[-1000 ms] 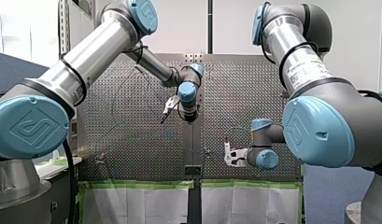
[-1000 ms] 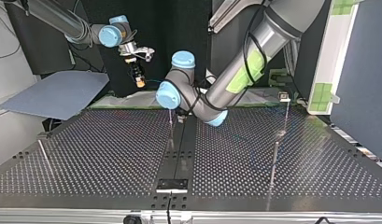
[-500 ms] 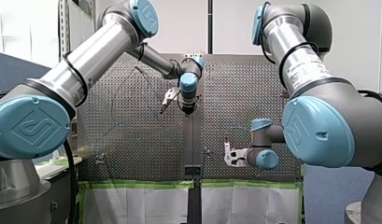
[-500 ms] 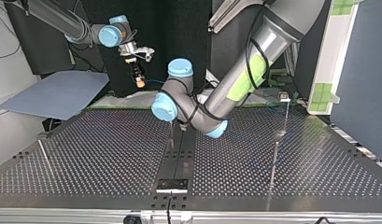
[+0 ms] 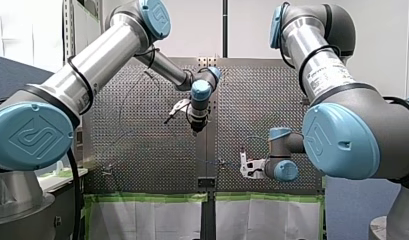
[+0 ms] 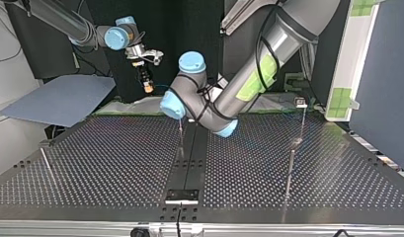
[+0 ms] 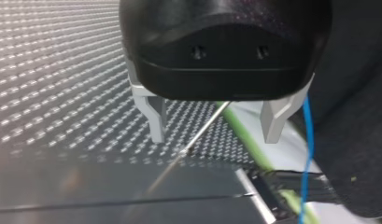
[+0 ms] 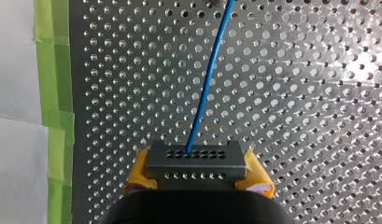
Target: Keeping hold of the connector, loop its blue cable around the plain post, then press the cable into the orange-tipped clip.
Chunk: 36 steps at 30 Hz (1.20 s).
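My right gripper (image 8: 198, 164) is shut on a grey connector (image 8: 194, 158), squeezed between its yellow pads (image 8: 139, 173). A blue cable (image 8: 207, 84) runs from the connector straight ahead over the perforated plate. In the front view this gripper (image 5: 246, 166) hovers low, right of centre, and the cable (image 5: 217, 161) leads leftward from it. My left gripper (image 7: 215, 126) is open, its metal fingers (image 7: 156, 119) clear of a thin plain post (image 7: 198, 135). The blue cable (image 7: 307, 149) hangs just outside one finger. I cannot make out an orange-tipped clip.
In the top view, thin posts stand on the perforated table (image 6: 105, 163): one at the middle (image 6: 181, 136), one at the right (image 6: 291, 168), one at the left (image 6: 46, 165). A black strip (image 6: 189, 163) runs down the centre. Green tape (image 8: 53, 93) edges the plate.
My left arm's wrist has swung toward the front view's left and dipped a little lower. The right arm and the connector have stayed put.
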Each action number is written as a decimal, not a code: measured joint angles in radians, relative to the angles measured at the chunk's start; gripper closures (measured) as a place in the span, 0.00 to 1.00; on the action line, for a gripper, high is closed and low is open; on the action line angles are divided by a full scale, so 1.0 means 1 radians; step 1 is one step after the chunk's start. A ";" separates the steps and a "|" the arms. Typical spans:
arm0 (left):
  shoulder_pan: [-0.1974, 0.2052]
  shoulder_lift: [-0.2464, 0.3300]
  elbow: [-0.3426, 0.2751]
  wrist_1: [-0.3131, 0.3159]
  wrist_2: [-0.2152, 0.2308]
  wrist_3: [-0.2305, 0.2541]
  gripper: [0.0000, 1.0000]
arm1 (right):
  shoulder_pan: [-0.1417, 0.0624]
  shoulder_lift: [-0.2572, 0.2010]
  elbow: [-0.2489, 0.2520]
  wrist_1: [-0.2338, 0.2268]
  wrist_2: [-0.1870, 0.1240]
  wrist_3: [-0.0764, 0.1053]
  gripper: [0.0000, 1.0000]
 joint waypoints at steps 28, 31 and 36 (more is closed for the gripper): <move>0.003 -0.128 0.139 -0.229 0.049 -0.026 0.00 | 0.004 0.000 -0.005 0.005 0.000 0.000 1.00; 0.011 -0.131 0.149 -0.205 0.080 -0.033 0.00 | 0.004 0.000 -0.005 0.006 0.000 -0.001 1.00; 0.022 -0.131 0.156 -0.173 0.112 -0.049 0.00 | 0.005 0.000 -0.005 0.007 0.000 -0.001 1.00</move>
